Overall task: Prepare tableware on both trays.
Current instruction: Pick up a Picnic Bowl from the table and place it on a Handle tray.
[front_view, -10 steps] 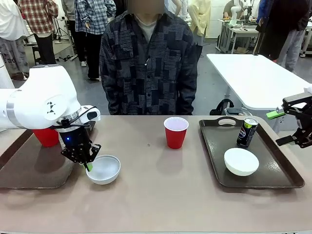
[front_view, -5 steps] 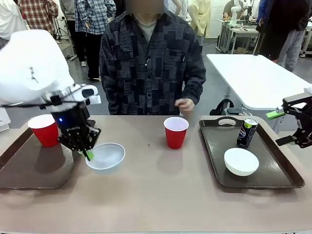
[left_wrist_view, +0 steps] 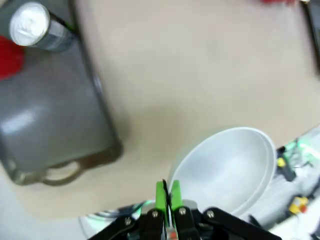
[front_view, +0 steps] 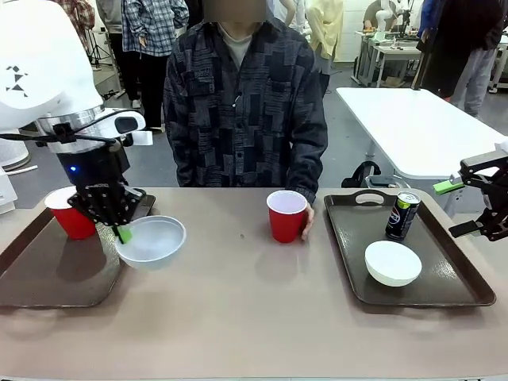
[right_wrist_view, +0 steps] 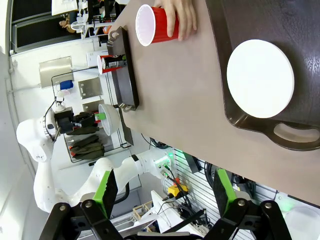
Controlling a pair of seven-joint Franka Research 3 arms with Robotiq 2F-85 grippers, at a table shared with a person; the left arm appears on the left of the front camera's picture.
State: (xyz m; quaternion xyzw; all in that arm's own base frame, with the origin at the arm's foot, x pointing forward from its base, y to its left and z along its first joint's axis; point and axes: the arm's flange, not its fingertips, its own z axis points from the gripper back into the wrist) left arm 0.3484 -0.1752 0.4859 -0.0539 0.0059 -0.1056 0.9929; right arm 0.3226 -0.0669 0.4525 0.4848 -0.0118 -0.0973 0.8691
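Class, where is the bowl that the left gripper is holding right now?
In the front view, the bowl hangs tilted above the left tray's right edge, pinched at its rim by the left gripper.

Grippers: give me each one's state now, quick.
Left gripper: shut on the white bowl's rim, bowl lifted.
Right gripper: open, holding nothing.

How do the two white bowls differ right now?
The left bowl is pinched by its rim in the left gripper, lifted and tilted, between table and left tray. The right bowl sits flat and untouched on the right tray. Both are small, round, white and empty.
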